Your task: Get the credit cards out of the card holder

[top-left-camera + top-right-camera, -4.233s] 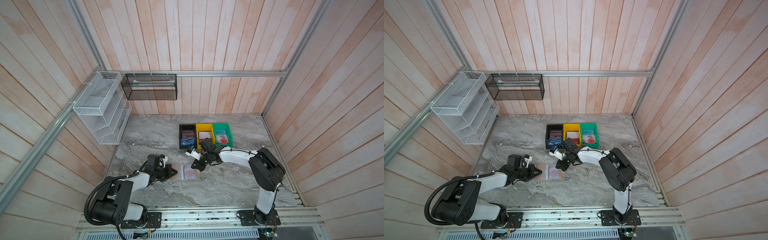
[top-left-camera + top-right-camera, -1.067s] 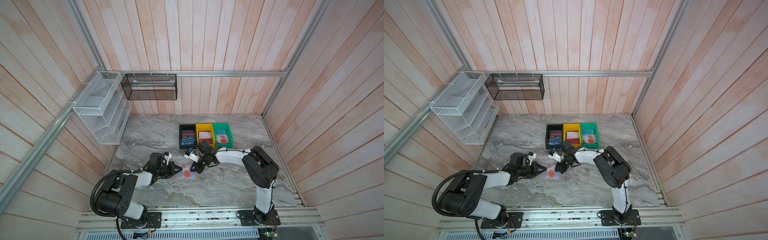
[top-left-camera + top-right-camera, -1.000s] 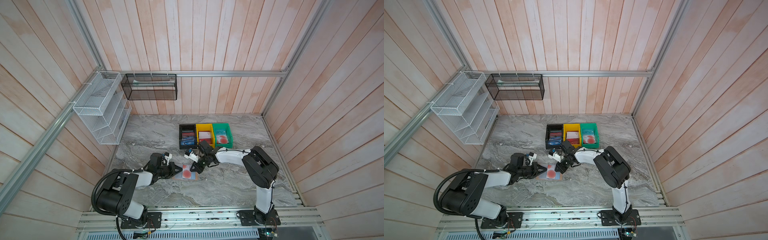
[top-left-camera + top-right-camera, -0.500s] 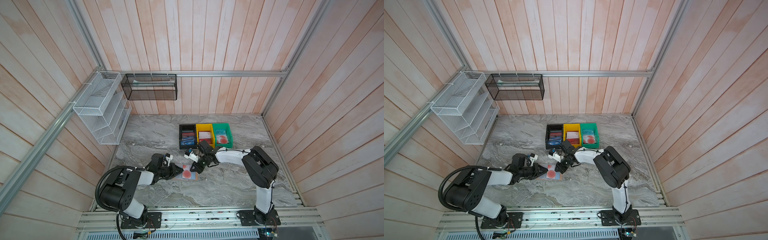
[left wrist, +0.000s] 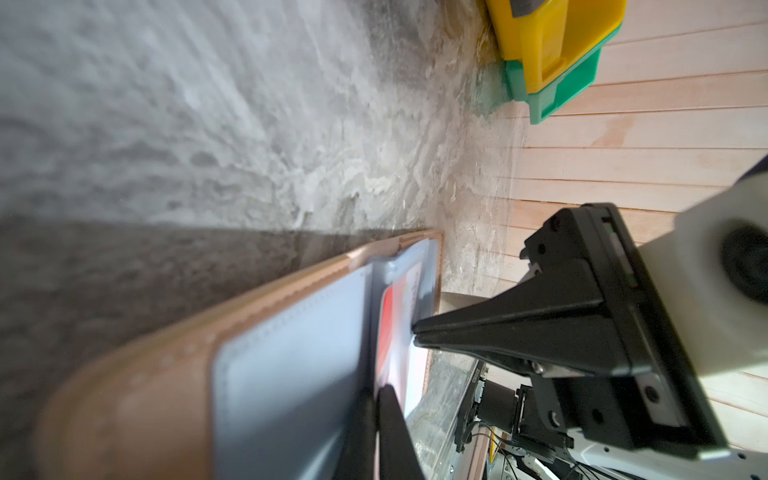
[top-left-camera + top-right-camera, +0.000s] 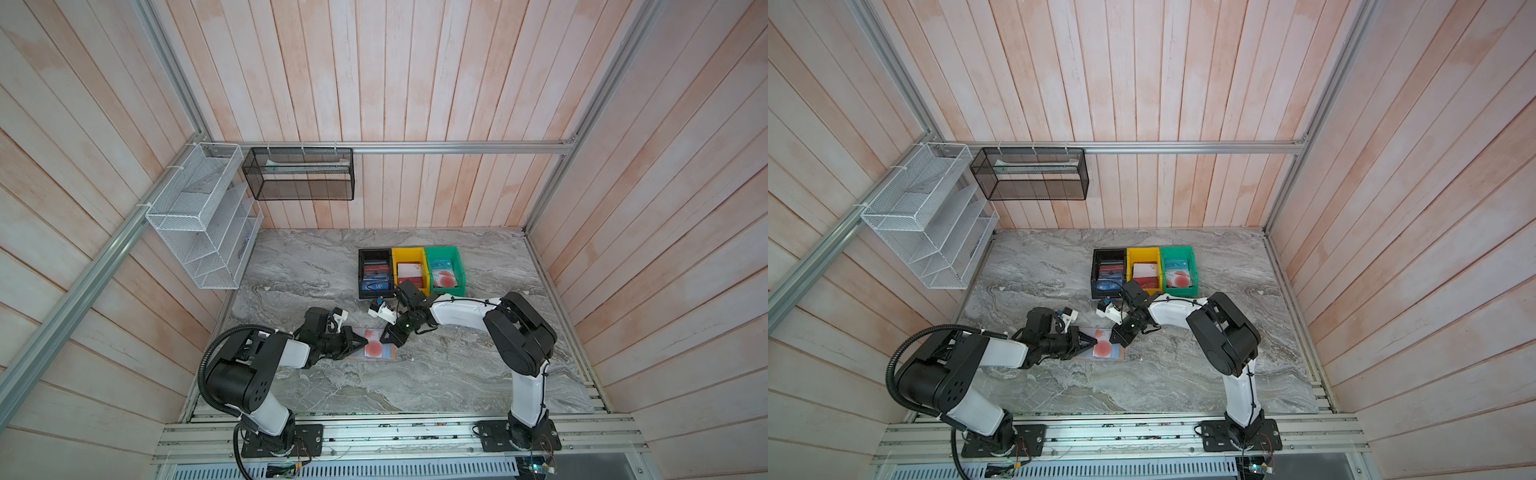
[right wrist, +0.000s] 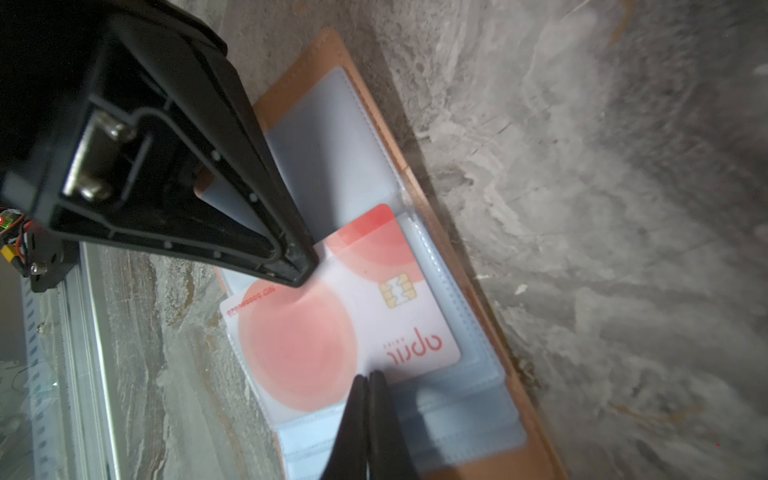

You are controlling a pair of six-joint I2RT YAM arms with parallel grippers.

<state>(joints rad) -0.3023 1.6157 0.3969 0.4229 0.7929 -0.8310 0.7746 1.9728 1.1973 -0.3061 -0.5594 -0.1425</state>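
The tan leather-like card holder (image 7: 299, 81) lies open and flat on the grey marble-patterned tabletop (image 6: 436, 374), between the two arms. A pale credit card (image 7: 332, 332) with red circles and a gold chip lies among its clear plastic sleeve pages, one corner reaching past the holder's edge. How far it is out of its sleeve cannot be told. The left gripper (image 7: 301, 274) has its jaws together, its tip resting on the card's face. The right gripper (image 7: 368, 376) is likewise closed, its tip at the card's lettered edge; whether it nips anything is unclear. Behind them a black plastic bin (image 6: 375, 250), a yellow bin (image 6: 408, 249) and a green bin (image 6: 440, 248) stand in a row, holding more cards.
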